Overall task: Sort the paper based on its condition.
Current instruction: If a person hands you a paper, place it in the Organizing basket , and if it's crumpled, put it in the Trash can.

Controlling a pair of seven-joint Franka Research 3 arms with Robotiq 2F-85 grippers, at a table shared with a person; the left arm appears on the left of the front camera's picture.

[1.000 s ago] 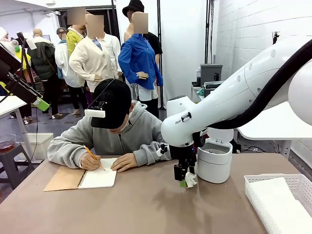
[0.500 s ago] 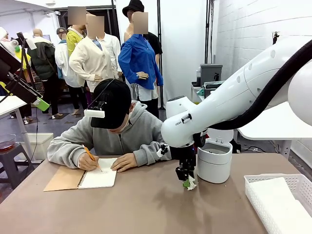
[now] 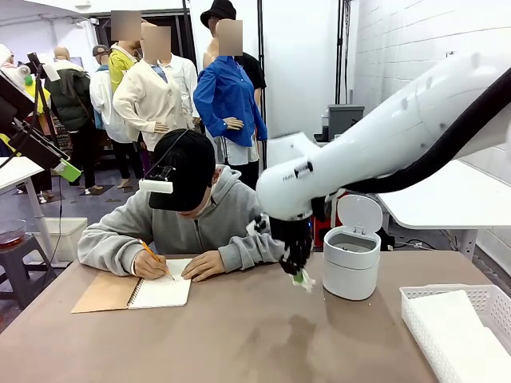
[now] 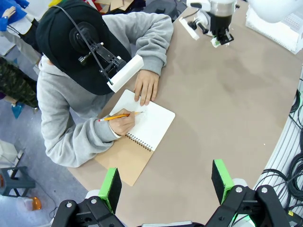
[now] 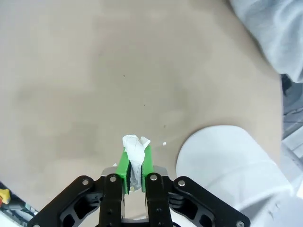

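Crumpled paper (image 5: 136,143) is pinched in the right hand (image 5: 135,155) above the table (image 3: 200,335), beside the open white bin (image 3: 350,267). Discarding seems in hand, and next it likely needs carrying over the opening. Left hand (image 4: 165,172) is spread.

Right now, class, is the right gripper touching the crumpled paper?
Touching. The right wrist view shows the right gripper with its green pads shut on the crumpled paper, whose end pokes out beyond them.

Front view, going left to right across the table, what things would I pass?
First the notebook → right gripper pinching crumpled paper → white bin → basket.
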